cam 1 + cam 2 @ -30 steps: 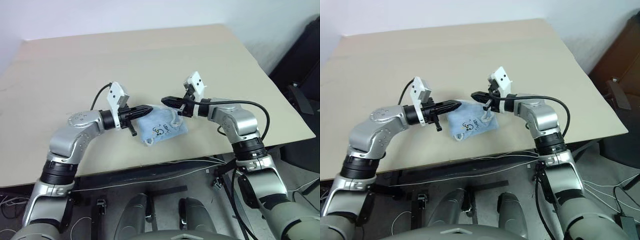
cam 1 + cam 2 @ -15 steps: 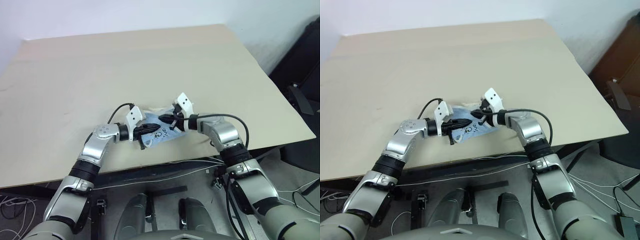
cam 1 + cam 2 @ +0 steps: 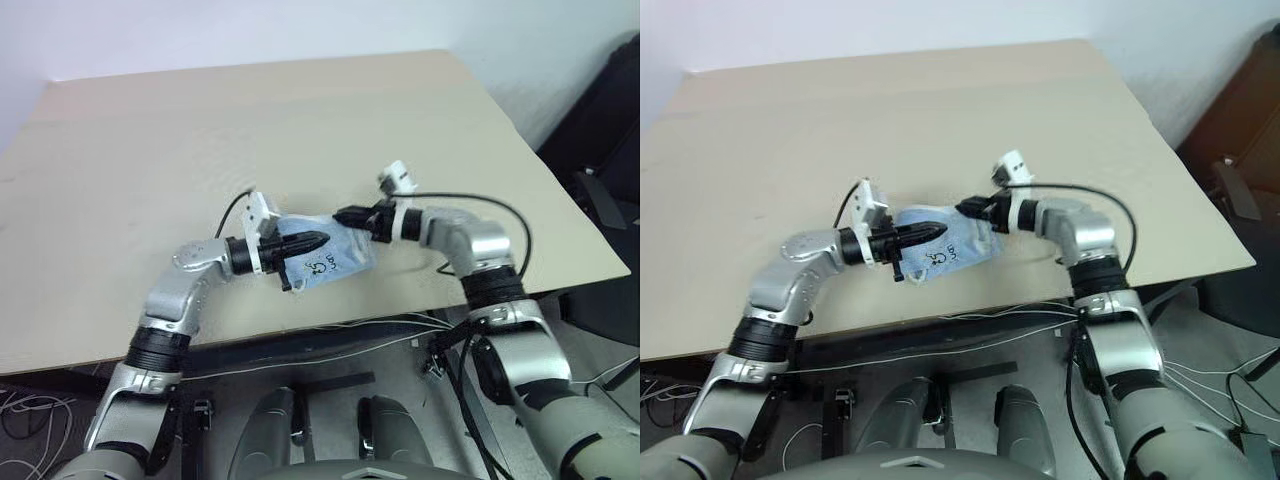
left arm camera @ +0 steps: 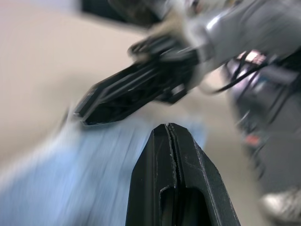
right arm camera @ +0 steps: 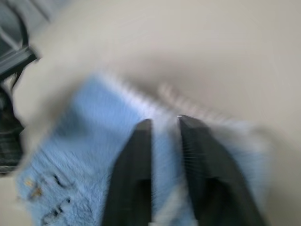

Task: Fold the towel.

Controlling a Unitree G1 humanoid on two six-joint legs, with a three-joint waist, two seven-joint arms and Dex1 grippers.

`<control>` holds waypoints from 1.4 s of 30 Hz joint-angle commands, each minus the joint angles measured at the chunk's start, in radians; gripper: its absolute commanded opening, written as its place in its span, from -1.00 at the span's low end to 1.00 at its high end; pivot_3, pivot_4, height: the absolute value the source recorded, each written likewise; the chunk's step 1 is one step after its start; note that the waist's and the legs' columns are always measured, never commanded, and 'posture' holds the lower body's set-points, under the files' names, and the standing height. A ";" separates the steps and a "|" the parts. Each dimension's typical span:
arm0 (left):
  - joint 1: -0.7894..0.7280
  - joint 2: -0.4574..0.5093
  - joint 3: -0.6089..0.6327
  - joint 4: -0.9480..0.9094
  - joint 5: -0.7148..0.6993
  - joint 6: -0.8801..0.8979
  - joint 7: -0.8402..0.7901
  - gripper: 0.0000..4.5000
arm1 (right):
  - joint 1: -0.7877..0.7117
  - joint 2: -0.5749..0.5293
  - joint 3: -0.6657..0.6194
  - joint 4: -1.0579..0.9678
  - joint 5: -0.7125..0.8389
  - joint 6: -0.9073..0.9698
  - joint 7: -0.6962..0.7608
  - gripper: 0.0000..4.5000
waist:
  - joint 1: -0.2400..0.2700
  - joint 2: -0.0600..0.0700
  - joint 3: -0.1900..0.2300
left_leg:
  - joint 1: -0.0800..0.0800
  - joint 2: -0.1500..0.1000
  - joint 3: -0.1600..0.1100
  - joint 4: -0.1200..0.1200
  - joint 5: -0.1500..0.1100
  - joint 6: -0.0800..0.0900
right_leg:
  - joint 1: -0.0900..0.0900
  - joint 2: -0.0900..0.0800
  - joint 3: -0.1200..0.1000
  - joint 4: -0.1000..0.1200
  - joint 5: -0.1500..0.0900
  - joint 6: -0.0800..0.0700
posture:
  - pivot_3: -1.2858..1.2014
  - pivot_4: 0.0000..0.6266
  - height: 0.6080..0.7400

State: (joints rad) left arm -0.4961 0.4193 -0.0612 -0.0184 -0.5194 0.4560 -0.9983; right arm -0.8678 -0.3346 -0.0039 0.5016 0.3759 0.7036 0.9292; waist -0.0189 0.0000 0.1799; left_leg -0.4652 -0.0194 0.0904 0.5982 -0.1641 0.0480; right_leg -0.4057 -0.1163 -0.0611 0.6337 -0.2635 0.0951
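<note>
Since the towel (image 3: 322, 255) sits folded small near the table's (image 3: 150, 150) front edge, the left gripper (image 3: 322, 239) — fingers pressed together, empty — could shove it off, while the right gripper (image 5: 164, 123), fingers slightly apart over the cloth, might pinch several layers.

Blurred towel (image 5: 94, 155) in both wrist views; its embroidered marks unreadable.

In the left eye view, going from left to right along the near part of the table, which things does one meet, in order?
Left gripper, pointing right with its fingers shut, over the left part of the towel → the towel itself, folded small on the table → right gripper, fingers slightly apart, at the towel's far right corner.
</note>
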 commanded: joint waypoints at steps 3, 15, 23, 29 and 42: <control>-0.004 0.046 0.140 -0.152 -0.160 0.165 0.075 -1.00 | -0.097 -0.044 -0.043 0.028 0.047 0.085 0.039 0.28 | -0.004 0.000 0.000 | 0.000 0.001 -0.001 0.000 0.000 0.000 | 0.000 0.002 0.001 0.000 0.000 0.000 | 0.03 -0.52 0.92; 0.210 0.257 0.317 -0.241 -0.203 0.217 0.095 -1.00 | -0.303 -0.074 0.119 0.408 -0.084 0.117 0.286 0.99 | -0.019 0.000 0.000 | 0.000 0.001 -0.001 -0.001 0.001 0.002 | -0.003 0.003 0.001 -0.001 0.000 0.000 | 0.03 -0.52 0.92; 0.349 0.257 0.423 -0.380 -0.345 0.278 0.133 -1.00 | -0.406 -0.037 0.243 0.639 -0.256 0.058 0.387 0.99 | -0.025 0.001 0.001 | 0.000 0.001 -0.001 -0.003 0.001 0.001 | -0.005 0.002 0.002 -0.001 0.000 -0.001 | 0.03 -0.52 0.92; 0.400 0.263 0.404 -0.420 -0.300 0.217 0.139 -1.00 | -0.431 0.005 0.203 0.695 -0.256 0.085 0.462 0.99 | -0.026 0.001 0.001 | 0.000 0.000 0.000 -0.004 0.001 0.001 | -0.005 0.002 0.002 -0.001 0.000 -0.001 | 0.03 -0.52 0.92; 0.393 0.314 0.343 -0.418 -0.252 0.179 0.091 0.46 | -0.415 0.067 0.198 0.661 -0.258 0.160 0.509 1.00 | -0.026 0.001 0.001 | 0.000 0.000 0.002 -0.007 0.002 0.000 | -0.009 0.003 0.003 -0.001 0.000 -0.001 | 0.03 -0.52 0.92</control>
State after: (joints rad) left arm -0.0906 0.7116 0.2684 -0.4119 -0.7613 0.6517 -0.8919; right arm -1.2675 -0.2745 0.2183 1.1825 0.1103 0.8449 1.4231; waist -0.0453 0.0009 0.1805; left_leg -0.4658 -0.0192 0.0926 0.5909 -0.1624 0.0476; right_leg -0.4154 -0.1136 -0.0573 0.6326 -0.2636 0.0944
